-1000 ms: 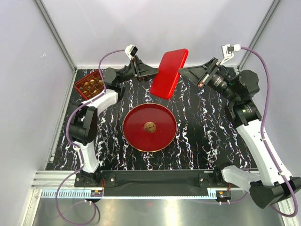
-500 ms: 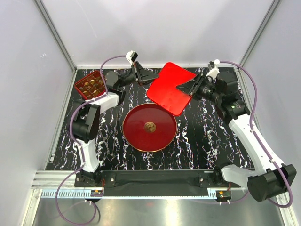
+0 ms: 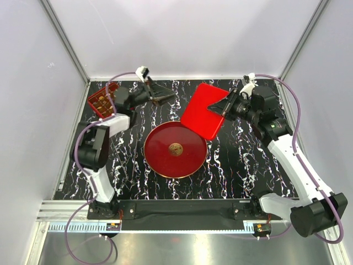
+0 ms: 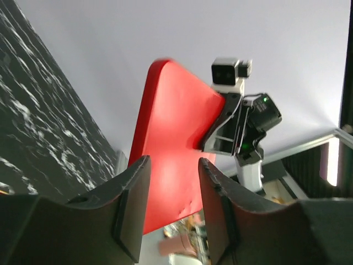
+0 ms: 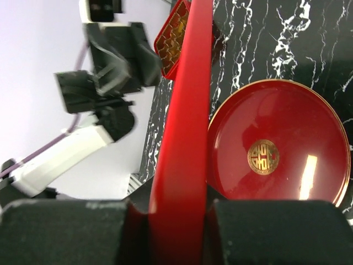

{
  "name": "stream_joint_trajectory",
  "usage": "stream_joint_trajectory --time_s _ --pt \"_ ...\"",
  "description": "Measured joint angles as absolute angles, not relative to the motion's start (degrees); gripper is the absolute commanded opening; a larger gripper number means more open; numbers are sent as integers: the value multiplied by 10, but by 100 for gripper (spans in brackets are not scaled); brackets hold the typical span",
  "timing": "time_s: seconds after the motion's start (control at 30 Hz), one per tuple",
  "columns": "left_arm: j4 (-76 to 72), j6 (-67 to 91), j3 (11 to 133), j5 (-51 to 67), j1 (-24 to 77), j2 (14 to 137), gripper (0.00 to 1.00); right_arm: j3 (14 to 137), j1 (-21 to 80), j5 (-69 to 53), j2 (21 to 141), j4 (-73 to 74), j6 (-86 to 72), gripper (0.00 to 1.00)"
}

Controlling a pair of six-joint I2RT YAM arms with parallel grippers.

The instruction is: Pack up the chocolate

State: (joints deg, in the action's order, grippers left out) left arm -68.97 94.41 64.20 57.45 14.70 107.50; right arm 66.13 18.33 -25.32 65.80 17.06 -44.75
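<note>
Plate: round red plate (image 3: 165, 160), centre of black marbled table (image 3: 237, 165).
Box: square red box (image 3: 91, 106), far-left corner, chocolate (image 3: 102, 100) inside.
Lid: flat red lid (image 3: 199, 113), behind-right of plate.

Over the far right rim of the red plate (image 3: 160, 153), a tilted red lid (image 3: 205, 112) blocks the way. To the far left of the plate, the left gripper (image 3: 163, 98) and the red box (image 3: 103, 100) take the room. On its near side there is open table (image 3: 231, 172).
</note>
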Motion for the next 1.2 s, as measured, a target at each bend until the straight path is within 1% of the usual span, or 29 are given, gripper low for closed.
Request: stream_joint_trajectory --time_s 0.07,0.13,0.2,0.27,0.33,0.4,0.47,0.67,0.8,0.93,1.2 --pt "-633 904 635 573 125 1043 53 659 183 -250 656 178 -446 2" --pt "-525 821 636 563 107 1001 54 658 183 -246 653 187 -442 2" --pt "-337 710 670 529 85 961 57 658 183 -242 646 196 -437 2" --pt "-147 595 749 454 80 951 57 658 183 -236 640 200 -432 2" --pt "-2 516 819 367 71 952 54 658 183 -231 633 201 -426 2" --pt "77 477 844 308 49 950 53 658 183 -230 627 201 -421 2" --pt "135 456 841 252 5 950 53 658 183 -229 624 200 -418 2" --pt "241 436 801 107 -131 984 52 656 183 -230 624 196 -409 2" --pt "263 434 783 72 -171 1010 50 649 183 -232 629 178 -408 2" --pt "278 432 778 45 -187 1034 49 644 183 -237 651 152 -412 1" --pt "276 426 778 8 -184 1073 48 645 183 -245 700 131 -418 1"
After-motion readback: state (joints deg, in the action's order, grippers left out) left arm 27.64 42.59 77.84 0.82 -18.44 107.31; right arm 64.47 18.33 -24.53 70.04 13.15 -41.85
